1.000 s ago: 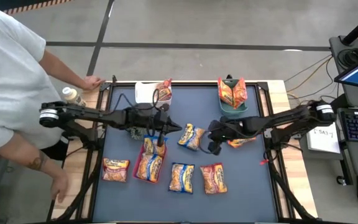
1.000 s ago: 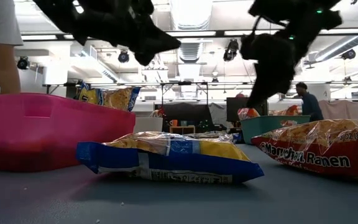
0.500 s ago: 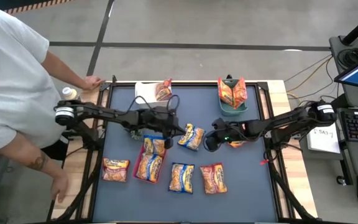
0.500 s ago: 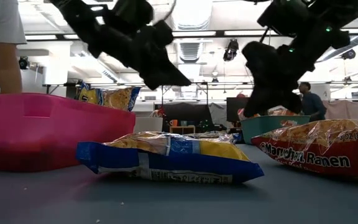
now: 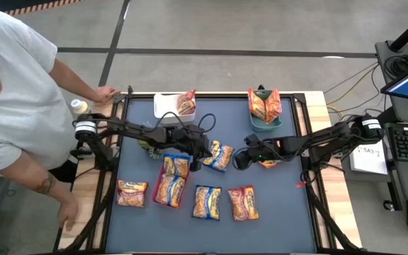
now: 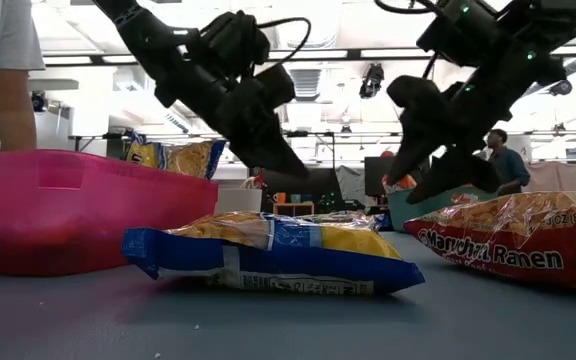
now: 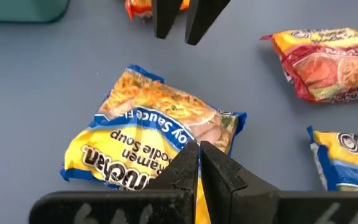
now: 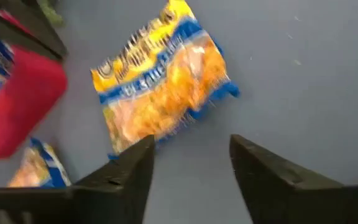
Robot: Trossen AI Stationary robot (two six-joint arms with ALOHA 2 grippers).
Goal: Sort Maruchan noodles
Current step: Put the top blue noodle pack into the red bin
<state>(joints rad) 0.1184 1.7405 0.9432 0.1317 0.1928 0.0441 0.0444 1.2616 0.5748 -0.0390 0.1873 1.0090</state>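
Observation:
A blue-trimmed Maruchan noodles packet (image 5: pixel 218 154) lies flat at mid-table between both grippers. My left gripper (image 5: pixel 202 153) is shut; it points down at a slant just over the packet's left end (image 7: pixel 148 137), clear of the table in the low view (image 6: pixel 290 168). My right gripper (image 5: pixel 241 159) is open, its fingers (image 8: pixel 129 171) short of the packet (image 8: pixel 160 87). More packets lie in the red tray (image 5: pixel 156 193), on the mat (image 5: pixel 207 202) (image 5: pixel 243 203) (image 5: pixel 132 193), and one orange packet (image 5: pixel 273 163) lies under my right arm.
A white bin (image 5: pixel 163 106) with a packet and a green bin (image 5: pixel 265 122) with red packets stand at the far edge. A person stands at the table's left, one hand (image 5: pixel 105 93) at its far left corner. A small green plant (image 5: pixel 146 147) sits beneath my left arm.
My left gripper has sunk and gone toward the table's right, tipping further down, until it is over the blue-trimmed packet; it stays shut. My right gripper has sunk a little, rolled about its own line and opened. The packets have kept their places.

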